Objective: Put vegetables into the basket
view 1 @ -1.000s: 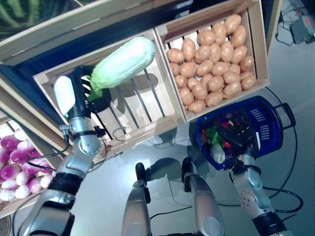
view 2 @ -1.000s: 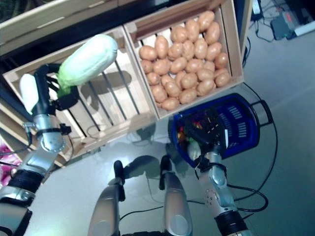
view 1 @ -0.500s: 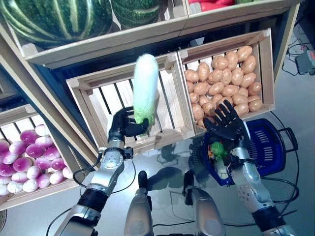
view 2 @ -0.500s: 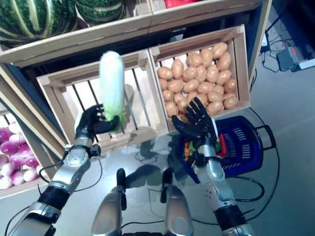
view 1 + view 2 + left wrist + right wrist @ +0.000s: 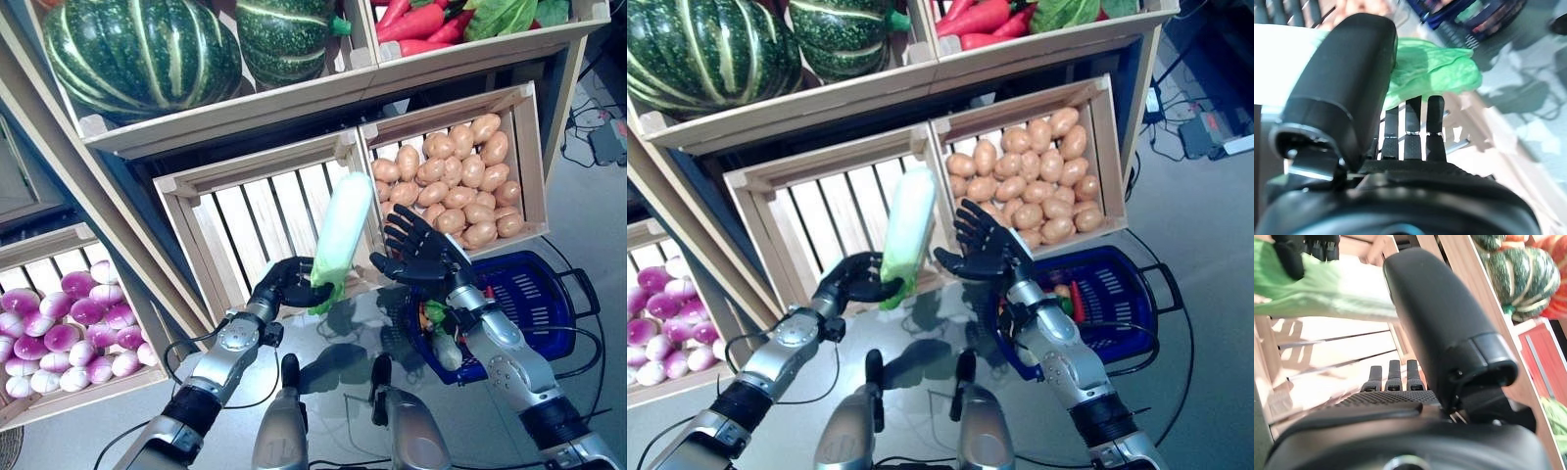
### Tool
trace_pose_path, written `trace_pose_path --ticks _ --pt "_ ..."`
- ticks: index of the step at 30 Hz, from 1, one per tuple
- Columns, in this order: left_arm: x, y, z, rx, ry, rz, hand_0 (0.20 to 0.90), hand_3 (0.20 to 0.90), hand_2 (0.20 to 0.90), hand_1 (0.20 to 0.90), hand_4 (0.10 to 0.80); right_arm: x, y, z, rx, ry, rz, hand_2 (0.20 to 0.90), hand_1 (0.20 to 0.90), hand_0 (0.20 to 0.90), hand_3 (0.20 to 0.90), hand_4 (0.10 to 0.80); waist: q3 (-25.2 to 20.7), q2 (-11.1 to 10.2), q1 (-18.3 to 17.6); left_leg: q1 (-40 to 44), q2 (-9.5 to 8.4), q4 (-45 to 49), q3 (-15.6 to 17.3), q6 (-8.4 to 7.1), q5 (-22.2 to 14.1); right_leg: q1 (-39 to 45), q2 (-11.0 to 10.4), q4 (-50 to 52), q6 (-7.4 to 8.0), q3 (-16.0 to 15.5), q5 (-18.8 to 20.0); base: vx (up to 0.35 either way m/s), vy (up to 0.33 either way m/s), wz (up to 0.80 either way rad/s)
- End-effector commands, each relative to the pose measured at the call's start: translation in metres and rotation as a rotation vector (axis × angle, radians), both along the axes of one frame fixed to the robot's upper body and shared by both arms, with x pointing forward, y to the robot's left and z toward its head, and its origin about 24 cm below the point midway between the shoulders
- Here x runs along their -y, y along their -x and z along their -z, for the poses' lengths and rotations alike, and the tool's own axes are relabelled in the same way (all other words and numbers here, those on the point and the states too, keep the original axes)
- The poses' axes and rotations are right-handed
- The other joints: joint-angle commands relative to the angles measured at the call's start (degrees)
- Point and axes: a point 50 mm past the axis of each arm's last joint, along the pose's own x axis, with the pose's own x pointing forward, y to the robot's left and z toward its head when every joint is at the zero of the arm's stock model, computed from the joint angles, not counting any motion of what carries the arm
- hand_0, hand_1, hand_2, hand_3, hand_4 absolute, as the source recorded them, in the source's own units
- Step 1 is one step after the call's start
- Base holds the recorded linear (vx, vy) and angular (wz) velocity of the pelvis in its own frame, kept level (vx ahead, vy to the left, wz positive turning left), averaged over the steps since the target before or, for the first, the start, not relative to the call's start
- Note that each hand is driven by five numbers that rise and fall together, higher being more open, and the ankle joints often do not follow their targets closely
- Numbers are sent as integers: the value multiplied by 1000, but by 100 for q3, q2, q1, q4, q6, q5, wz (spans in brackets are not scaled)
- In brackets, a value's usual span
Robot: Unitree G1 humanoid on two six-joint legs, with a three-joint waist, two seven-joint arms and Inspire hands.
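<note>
The basket's (image 5: 549,294) near side is hidden behind the right arm, and its contents show only as bits of green, red and white. One long vegetable (image 5: 340,238), pale white-green with a leafy green lower end, stands nearly upright in front of the empty slatted crate (image 5: 265,211), gripped at its leafy end by the left hand (image 5: 290,284), fingers curled round it. The right hand (image 5: 419,257), fingers spread and holding nothing, hovers just beside it, above the basket's left rim. Two striped green squashes (image 5: 137,54) sit on the upper shelf; the potatoes (image 5: 446,191) fill one crate.
</note>
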Motion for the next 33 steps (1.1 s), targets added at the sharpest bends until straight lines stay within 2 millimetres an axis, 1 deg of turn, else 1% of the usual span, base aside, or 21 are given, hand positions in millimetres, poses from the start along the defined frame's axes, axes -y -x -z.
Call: trace_pose_path --ticks 1,4,8,12,16,24,27,30,32,33 --pt "8 -5 -16 81 -28 107 300 300 300 300 400 -26 5 -40 164 -104 -187 900 900 900 900 800 -664 -325 -36 -382 -245 407 116 136 -200 599 110 -549 -134 -68 44 10 4 -5" --pt "7 -2 -8 49 -50 139 300 300 300 300 400 -32 7 -38 147 -114 -237 900 900 900 900 800 -678 -312 -33 -344 -225 402 95 128 -194 629 105 -560 -129 -35 47 3 2 -1" --pt "11 3 -1 5 -40 211 300 300 300 300 400 -41 9 -34 115 -139 -305 900 900 900 900 800 -736 -294 -11 -277 -223 352 89 110 -183 693 82 -617 -107 -47 68 0 0 0" --pt "19 9 5 -44 -17 279 300 300 300 300 400 -50 12 -31 96 -165 -359 900 900 900 900 800 -860 -281 4 -144 -241 200 63 100 -164 769 63 -724 -66 -55 113 0 0 0" --pt "24 16 14 -78 3 340 300 300 300 300 400 -55 16 -24 62 -191 -384 900 900 900 900 800 -1040 -250 8 -15 -218 37 45 69 -133 870 54 -823 -34 -64 128 18 12 -1" --pt "35 27 21 -114 29 464 300 300 300 300 400 -63 17 -21 34 -237 -427 900 900 900 900 800 -1271 -215 -16 176 -221 -235 4 59 -100 979 83 -1020 4 -7 180 10 7 -2" --pt "41 30 25 -141 6 523 300 300 300 300 400 -68 19 -19 22 -258 -452 900 900 900 900 800 -1336 -188 -21 239 -229 -315 10 64 -97 1015 83 -1066 18 -11 184 12 10 -4" --pt "45 32 27 -163 -32 588 300 300 300 300 400 -72 18 -21 30 -284 -471 900 900 900 900 800 -1356 -166 -35 247 -251 -317 12 77 -115 1003 80 -1061 26 -11 184 0 0 0" --pt "45 33 28 -168 -43 597 300 300 300 300 400 -75 18 -22 24 -303 -493 900 900 900 900 800 -1378 -146 -31 266 -271 -336 4 83 -126 1014 79 -1078 34 -4 186 0 0 0" --pt "45 34 28 -169 -49 600 300 300 300 300 400 -77 18 -22 18 -306 -505 801 801 801 801 734 -1386 -140 -30 283 -281 -347 -3 88 -134 1022 79 -1086 39 4 188 0 0 0"
